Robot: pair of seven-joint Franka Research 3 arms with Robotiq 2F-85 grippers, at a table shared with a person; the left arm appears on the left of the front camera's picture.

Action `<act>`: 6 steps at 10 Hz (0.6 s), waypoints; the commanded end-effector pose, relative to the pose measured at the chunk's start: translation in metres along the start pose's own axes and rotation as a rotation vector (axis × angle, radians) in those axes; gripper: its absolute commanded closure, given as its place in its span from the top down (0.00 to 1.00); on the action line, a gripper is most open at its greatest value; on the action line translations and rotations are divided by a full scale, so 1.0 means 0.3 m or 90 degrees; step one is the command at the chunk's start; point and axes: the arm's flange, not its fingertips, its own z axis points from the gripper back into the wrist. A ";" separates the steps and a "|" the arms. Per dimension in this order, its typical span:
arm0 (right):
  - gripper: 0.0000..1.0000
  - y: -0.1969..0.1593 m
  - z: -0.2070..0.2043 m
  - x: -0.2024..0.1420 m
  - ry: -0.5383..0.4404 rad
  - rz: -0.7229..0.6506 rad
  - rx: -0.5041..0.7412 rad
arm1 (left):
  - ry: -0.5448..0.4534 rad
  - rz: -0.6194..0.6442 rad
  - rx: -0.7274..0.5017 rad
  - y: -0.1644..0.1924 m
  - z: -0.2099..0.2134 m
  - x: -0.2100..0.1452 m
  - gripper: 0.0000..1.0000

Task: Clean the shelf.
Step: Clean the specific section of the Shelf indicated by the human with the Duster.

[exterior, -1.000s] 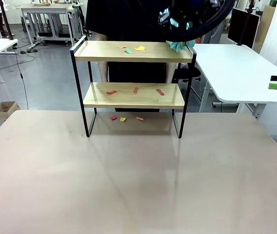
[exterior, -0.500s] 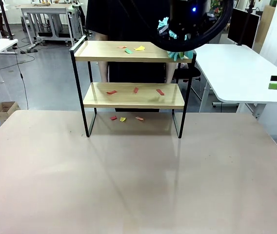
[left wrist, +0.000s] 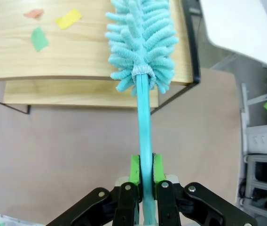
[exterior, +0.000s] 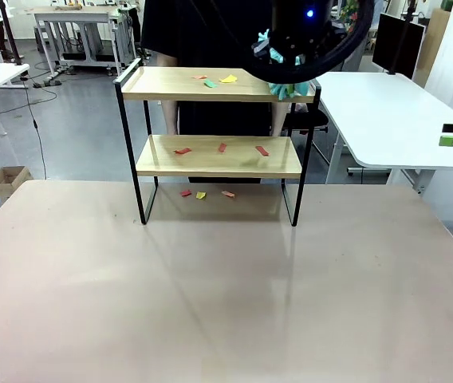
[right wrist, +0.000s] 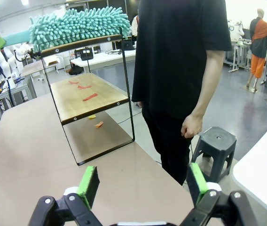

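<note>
Near half of the desk (exterior: 210,303) is bare. Right pincer (right wrist: 143,183) is spread wide and holds nothing. It sits off beyond the right end of the shelf, well apart from it, looking along the boards.

The shelf (exterior: 171,81) stands at the far middle of the desk, long axis left–right. Left pincer (left wrist: 142,175) is pressed onto the handle of a teal duster (left wrist: 140,44), above and on the near side of the top board's right end. Handle and head run near-to-far, so the head lies across the board's depth at that end. Whether it touches the board or is just above it, cannot tell.

Top-board scraps (exterior: 227,79) — yellow, green, red — lie left of the head, toward the far edge. Judgement: the coming stroke is a leftward sweep by the left arm, the nearer one. The raised black rail (exterior: 127,72) at the left end may stop the scraps.

Lower-board scraps (exterior: 222,148) and desk scraps (exterior: 201,195) beneath are untouched. A person (exterior: 202,32) stands just behind the shelf.
</note>
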 end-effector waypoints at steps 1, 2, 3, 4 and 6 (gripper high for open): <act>1.00 0.004 -0.007 0.011 0.000 0.004 0.001 | 0.025 -0.003 0.026 0.124 0.022 0.044 0.13; 1.00 0.004 -0.007 0.011 0.000 0.004 0.001 | 0.020 -0.001 0.051 0.173 0.027 0.071 0.13; 1.00 0.004 -0.007 0.011 0.000 0.004 0.001 | 0.019 0.008 0.064 0.232 0.032 0.092 0.13; 1.00 0.004 -0.007 0.011 0.000 0.004 0.001 | 0.016 0.018 0.079 0.280 0.031 0.102 0.13; 1.00 0.004 -0.007 0.011 0.000 0.004 0.001 | 0.012 0.019 0.127 0.422 0.028 0.151 0.13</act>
